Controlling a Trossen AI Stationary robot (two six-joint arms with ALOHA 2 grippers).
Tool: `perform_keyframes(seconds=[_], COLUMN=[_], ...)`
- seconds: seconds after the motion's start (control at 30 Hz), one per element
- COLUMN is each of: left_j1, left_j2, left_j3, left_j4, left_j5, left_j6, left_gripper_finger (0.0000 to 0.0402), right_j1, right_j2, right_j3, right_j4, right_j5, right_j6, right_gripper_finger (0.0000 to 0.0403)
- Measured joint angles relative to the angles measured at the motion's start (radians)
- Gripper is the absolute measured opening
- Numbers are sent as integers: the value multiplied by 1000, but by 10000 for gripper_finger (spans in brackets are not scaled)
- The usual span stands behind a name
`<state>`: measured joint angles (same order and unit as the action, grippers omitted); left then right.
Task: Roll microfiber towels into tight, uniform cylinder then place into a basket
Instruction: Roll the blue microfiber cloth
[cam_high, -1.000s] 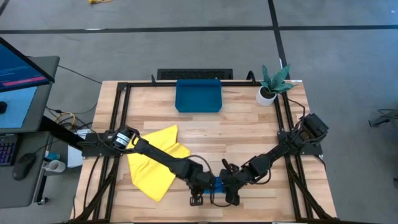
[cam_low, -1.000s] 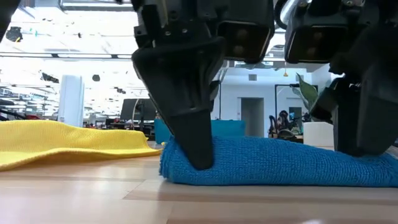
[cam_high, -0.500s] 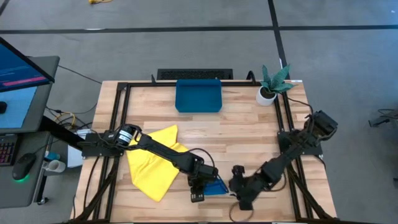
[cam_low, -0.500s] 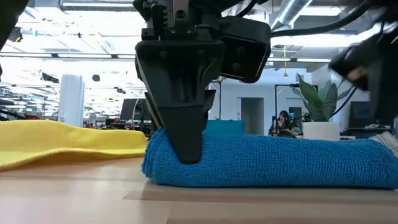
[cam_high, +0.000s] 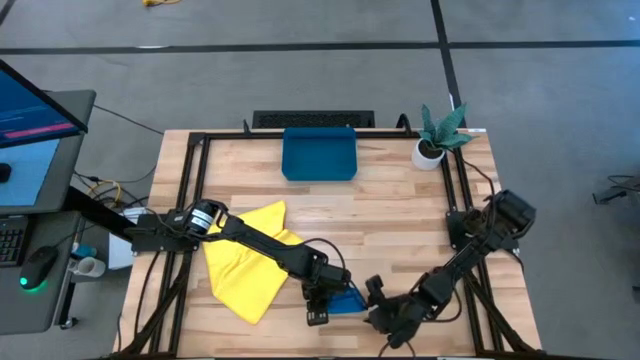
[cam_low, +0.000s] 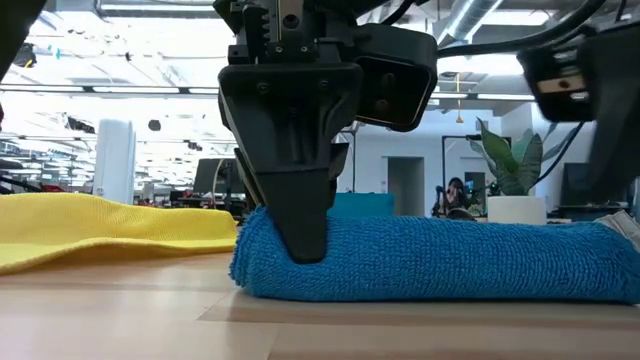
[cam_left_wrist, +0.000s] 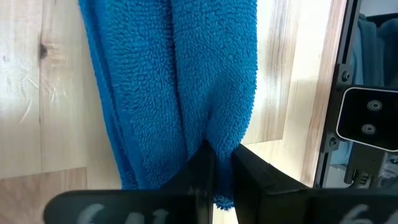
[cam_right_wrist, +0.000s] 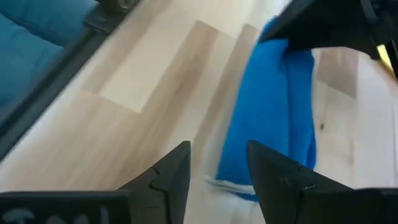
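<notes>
At the table's near edge, left claw (cam_low: 300, 240) pinches the rolled blue towel (cam_low: 440, 260); right claw (cam_right_wrist: 217, 168) released beside it.

A small white pot with a green plant (cam_high: 437, 139) stands near the wooden table's (cam_high: 400, 215) far right corner.
</notes>
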<state>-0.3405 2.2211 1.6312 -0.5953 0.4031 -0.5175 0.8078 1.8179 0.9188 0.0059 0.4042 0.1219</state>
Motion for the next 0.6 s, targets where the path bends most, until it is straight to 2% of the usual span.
perform_keyframes(seconds=[0.37, 0.6], left_j1=[0, 1], left_j2=[-1, -2], left_j3=[1, 1], left_j4=[7, 4], left_j5=[-2, 3], left_j6=[-1, 0], left_gripper_finger=[19, 19], right_j1=[-19, -43], right_j2=[85, 103], right_j3=[2, 4], right_j4=[36, 18], right_j5=[54, 100], right_j6=[-26, 54], right_gripper_finger=[173, 173])
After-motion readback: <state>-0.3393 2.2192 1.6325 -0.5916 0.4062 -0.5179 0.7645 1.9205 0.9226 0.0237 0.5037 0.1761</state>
